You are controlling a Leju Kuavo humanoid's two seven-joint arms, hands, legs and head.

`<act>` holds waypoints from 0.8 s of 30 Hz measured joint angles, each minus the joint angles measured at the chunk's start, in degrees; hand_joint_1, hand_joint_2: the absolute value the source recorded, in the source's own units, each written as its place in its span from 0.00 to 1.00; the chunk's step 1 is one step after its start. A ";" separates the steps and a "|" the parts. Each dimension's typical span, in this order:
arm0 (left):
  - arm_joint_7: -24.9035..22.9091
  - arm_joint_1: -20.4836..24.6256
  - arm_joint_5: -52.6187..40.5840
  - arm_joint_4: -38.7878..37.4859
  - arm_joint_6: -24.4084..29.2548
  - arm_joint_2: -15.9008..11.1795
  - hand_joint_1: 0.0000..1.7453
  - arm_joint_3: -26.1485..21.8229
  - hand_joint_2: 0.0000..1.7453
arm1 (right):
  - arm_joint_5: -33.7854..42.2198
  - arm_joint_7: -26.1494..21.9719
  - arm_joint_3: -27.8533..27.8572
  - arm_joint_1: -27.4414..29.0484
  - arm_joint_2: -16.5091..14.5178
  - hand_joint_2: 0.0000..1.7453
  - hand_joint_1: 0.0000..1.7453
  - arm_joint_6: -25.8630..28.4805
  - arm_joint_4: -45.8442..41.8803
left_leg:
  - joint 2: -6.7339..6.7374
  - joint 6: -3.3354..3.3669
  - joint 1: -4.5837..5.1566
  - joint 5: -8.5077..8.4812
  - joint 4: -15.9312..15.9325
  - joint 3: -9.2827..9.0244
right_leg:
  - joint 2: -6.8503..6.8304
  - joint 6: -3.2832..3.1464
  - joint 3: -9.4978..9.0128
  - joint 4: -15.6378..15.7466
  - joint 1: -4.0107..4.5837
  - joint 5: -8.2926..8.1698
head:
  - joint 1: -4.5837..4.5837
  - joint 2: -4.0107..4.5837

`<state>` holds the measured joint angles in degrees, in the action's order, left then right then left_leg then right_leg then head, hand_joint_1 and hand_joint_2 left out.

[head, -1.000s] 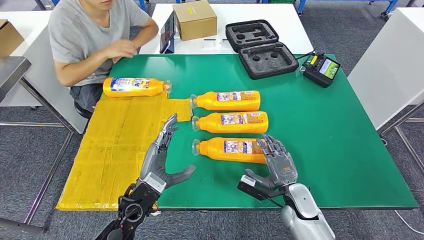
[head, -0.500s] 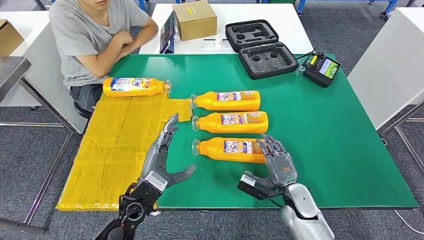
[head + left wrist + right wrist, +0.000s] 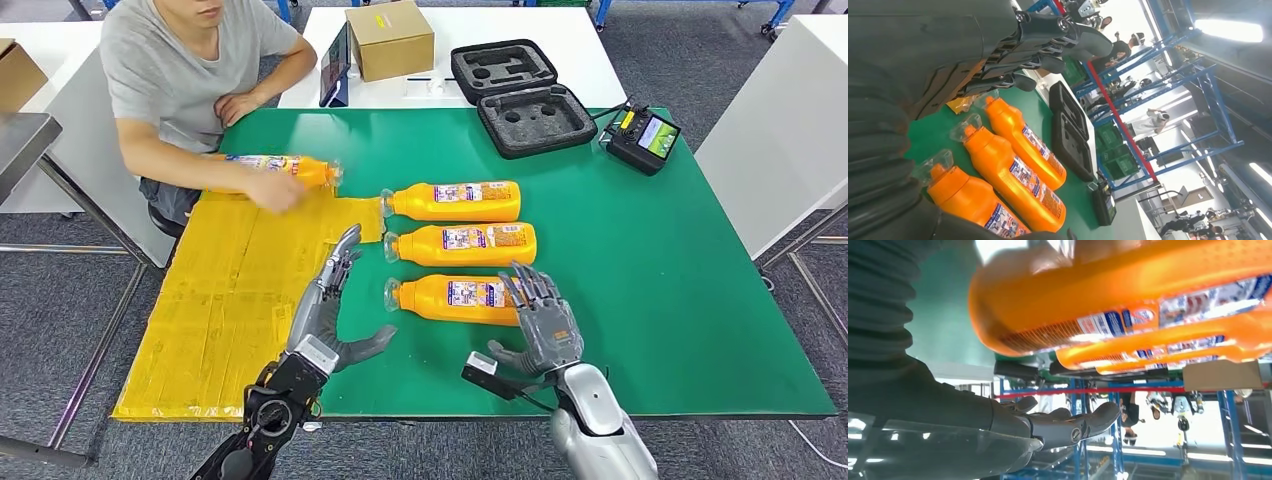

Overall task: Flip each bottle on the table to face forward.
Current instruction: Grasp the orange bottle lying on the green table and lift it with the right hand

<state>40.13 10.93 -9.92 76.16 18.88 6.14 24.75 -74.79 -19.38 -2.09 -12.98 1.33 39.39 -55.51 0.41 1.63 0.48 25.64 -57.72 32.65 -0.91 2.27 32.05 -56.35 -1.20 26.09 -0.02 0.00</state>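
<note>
**Orange bottles lying on a green table, robot hands open nearby**

At far left a seated person (image 3: 175, 75) reaches a hand (image 3: 275, 192) onto one bottle (image 3: 300, 168), which lies partly on a yellow sheet (image 3: 220, 290). Next, the robot's left hand (image 3: 325, 310) hovers w/ fingers together and thumb out, holding nothing. Right of it, three more bottles lie in a column, caps pointing left: far bottle (image 3: 455, 201), middle bottle (image 3: 465, 244), near bottle (image 3: 455, 299). The right hand (image 3: 545, 325) is spread open at the near bottle's base, possibly touching it.
</note>
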 joint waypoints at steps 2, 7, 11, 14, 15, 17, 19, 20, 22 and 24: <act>0.00 0.25 0.30 -0.20 0.05 0.01 0.00 0.26 1.00 | -0.55 -0.15 -0.02 -0.41 -0.07 1.00 0.00 0.19 -0.24 | 0.00 0.00 0.00 0.00 0.00 0.00 | 0.00 0.00 0.00 0.00 0.00 0.00 | 0.00 0.00; 0.00 0.45 0.84 -0.56 0.24 0.15 0.00 0.59 1.00 | -0.80 -0.79 -0.12 -2.37 -0.15 1.00 0.00 0.26 0.73 | 0.01 0.01 0.00 -0.01 0.00 0.00 | 0.01 0.00 0.00 -0.01 0.00 0.00 | 0.00 0.00; 0.00 0.45 1.06 -0.62 0.31 0.17 0.00 0.68 1.00 | 1.95 -2.33 -0.17 -5.36 -0.19 1.00 0.00 0.26 4.68 | 0.00 0.04 0.00 -0.03 0.00 0.00 | 0.00 0.01 0.00 -0.01 0.00 0.00 | -0.01 0.00; 0.00 0.47 1.09 -0.62 0.31 0.17 0.00 0.75 1.00 | 4.29 -3.43 -0.19 -7.63 -0.30 1.00 0.00 0.17 8.32 | 0.00 0.06 0.00 -0.04 0.00 0.01 | 0.00 0.01 0.00 -0.01 0.00 -0.01 | -0.01 0.00; 0.00 0.48 1.09 -0.62 0.31 0.17 0.00 0.78 1.00 | 5.20 -3.90 -0.19 -8.49 -0.32 1.00 0.00 0.08 9.73 | 0.01 0.06 0.00 -0.04 0.00 0.01 | 0.00 0.01 0.00 -0.01 0.00 -0.01 | -0.01 0.00; 0.00 0.50 1.09 -0.62 0.28 0.20 0.00 0.82 1.00 | 6.52 -4.50 -0.19 -10.06 -0.34 1.00 0.00 -0.19 12.34 | 0.00 0.06 0.00 -0.04 0.00 0.01 | 0.00 0.01 0.00 -0.01 0.00 -0.01 | -0.01 0.00; 0.00 0.55 1.09 -0.64 0.16 0.26 0.00 0.84 1.00 | 7.07 -4.67 -0.19 -11.48 -0.44 1.00 0.00 -0.64 14.94 | 0.00 0.06 0.00 -0.04 0.00 0.01 | 0.00 0.01 0.00 -0.01 0.00 -0.01 | -0.01 0.00; 0.00 0.60 1.09 -0.67 0.08 0.30 0.00 0.85 1.00 | 7.14 -4.64 -0.19 -12.20 -0.53 1.00 0.00 -0.90 16.39 | 0.00 0.06 0.00 -0.04 0.00 0.00 | 0.00 0.01 0.00 -0.01 0.00 -0.01 | -0.01 0.00; 0.00 0.71 1.09 -0.77 -0.04 0.42 0.00 0.87 1.00 | 7.08 -4.51 -0.19 -13.39 -0.65 1.00 0.00 -1.31 18.98 | -0.02 0.06 0.00 -0.04 -0.01 0.01 | -0.01 0.01 0.00 -0.01 0.00 -0.01 | -0.01 0.00; 0.00 0.79 1.09 -0.92 -0.15 0.51 0.00 0.89 1.00 | 7.06 -4.39 -0.19 -14.01 -0.74 1.00 0.00 -1.49 20.69 | -0.03 0.06 0.00 -0.05 -0.01 0.01 | -0.02 0.01 0.00 -0.01 0.00 -0.01 | -0.01 0.00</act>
<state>40.13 11.72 -8.83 75.23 18.73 6.66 25.64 -67.73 -23.77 -2.27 -26.99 0.59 37.90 -34.81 0.38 1.70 0.48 25.59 -57.73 32.66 -0.93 2.28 32.05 -56.36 -1.19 26.08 -0.03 0.00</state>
